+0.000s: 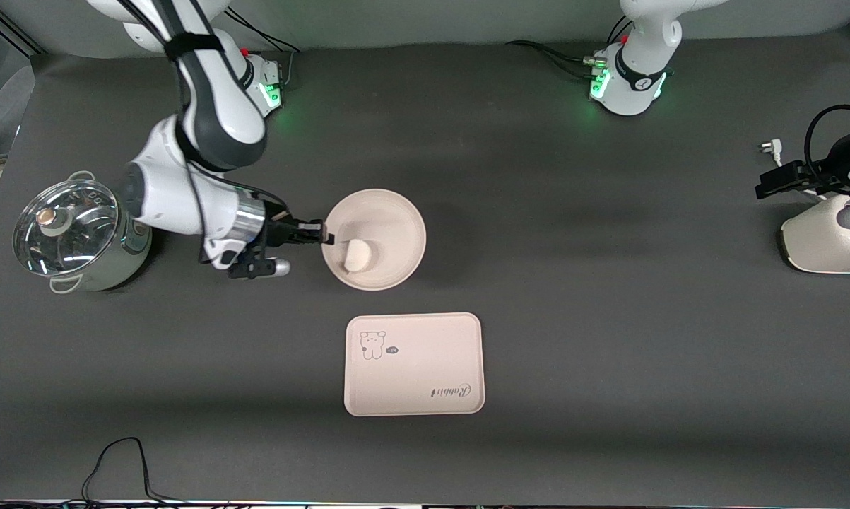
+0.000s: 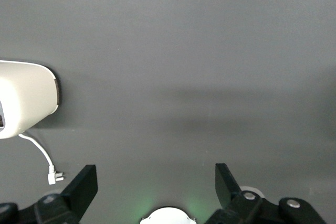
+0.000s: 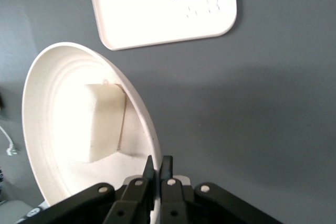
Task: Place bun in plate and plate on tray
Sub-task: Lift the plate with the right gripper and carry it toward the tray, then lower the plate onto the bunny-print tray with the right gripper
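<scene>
One right hand (image 1: 323,234) pinches the plate (image 1: 396,219) rim; only its wrist view shows the bun's (image 3: 105,121) flat side; left hand (image 2: 155,182) gapes.

You see a matt dark-grey cloth-like tabletop (image 1: 573,297) across the frame, a smooth, faintly glossy round cream plate (image 1: 396,219) at centre, a smooth cream rectangular tray (image 1: 425,367) below it, and a pale cream-grey pot with glass lid (image 1: 71,237) at left.
</scene>
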